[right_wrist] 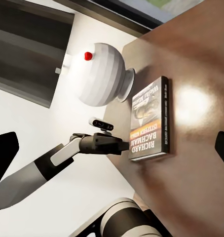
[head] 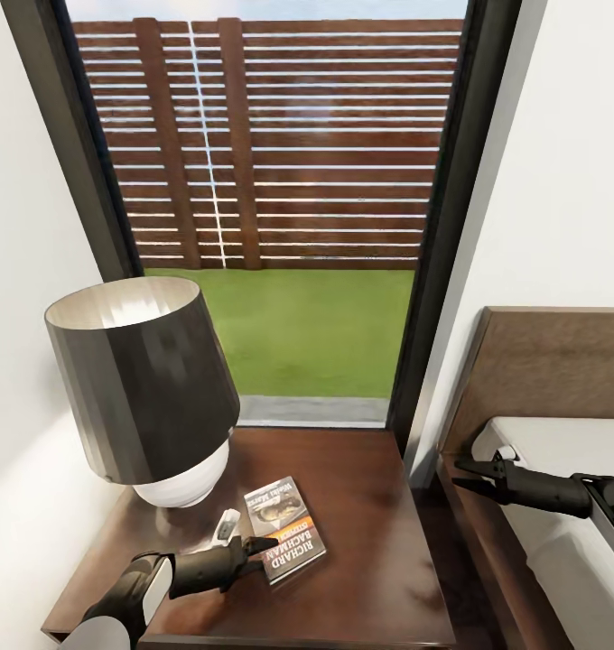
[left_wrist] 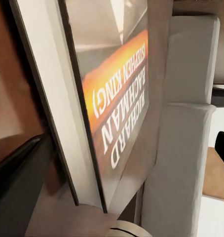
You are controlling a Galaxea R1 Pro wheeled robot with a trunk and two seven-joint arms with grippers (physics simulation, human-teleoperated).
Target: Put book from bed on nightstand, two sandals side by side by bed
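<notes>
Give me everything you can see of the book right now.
The book is a thin paperback with a dark grey cover, a picture on it, and an orange band with white lettering reading "(Stephen King)". It lies flat, cover up, on the glossy dark-brown nightstand, just beside the lamp's white base. The left gripper is at the book's edge; whether its fingers touch it I cannot tell.

Bright daylight through window (head: 280, 181); glare spot on glossy nightstand (right_wrist: 191, 106); book (left_wrist: 117, 113) close-up blurred.
</notes>
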